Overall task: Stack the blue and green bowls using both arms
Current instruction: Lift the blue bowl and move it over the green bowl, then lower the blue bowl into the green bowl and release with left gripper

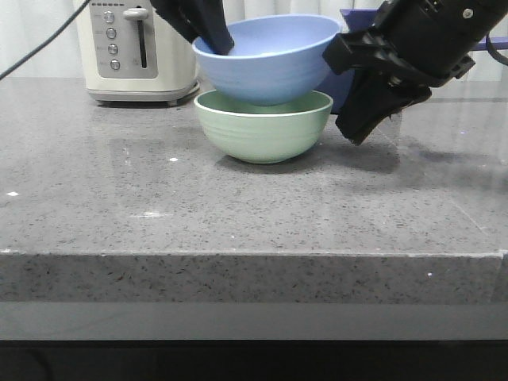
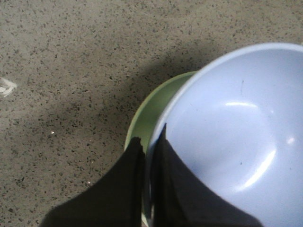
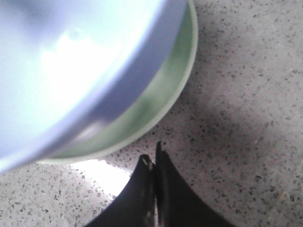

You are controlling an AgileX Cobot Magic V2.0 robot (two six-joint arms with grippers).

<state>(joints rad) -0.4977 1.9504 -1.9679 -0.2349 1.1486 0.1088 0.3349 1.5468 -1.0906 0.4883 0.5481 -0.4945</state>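
Note:
The green bowl (image 1: 263,127) stands upright on the grey counter. The blue bowl (image 1: 270,59) sits tilted in its mouth, its bottom inside the green rim. My left gripper (image 1: 214,36) is shut on the blue bowl's left rim, one finger inside and one outside; the left wrist view shows the blue bowl (image 2: 236,137) over the green bowl (image 2: 154,111) with the gripper (image 2: 149,142) pinching the rim. My right gripper (image 1: 357,131) is shut and empty, just right of the green bowl, tips near the counter. The right wrist view shows the gripper (image 3: 152,158) apart from the green bowl (image 3: 156,94) and the blue bowl (image 3: 71,61).
A cream toaster (image 1: 135,51) stands at the back left of the counter (image 1: 238,214). A dark blue object (image 1: 349,48) is partly hidden behind the bowls and the right arm. The counter's front edge runs across the lower front view.

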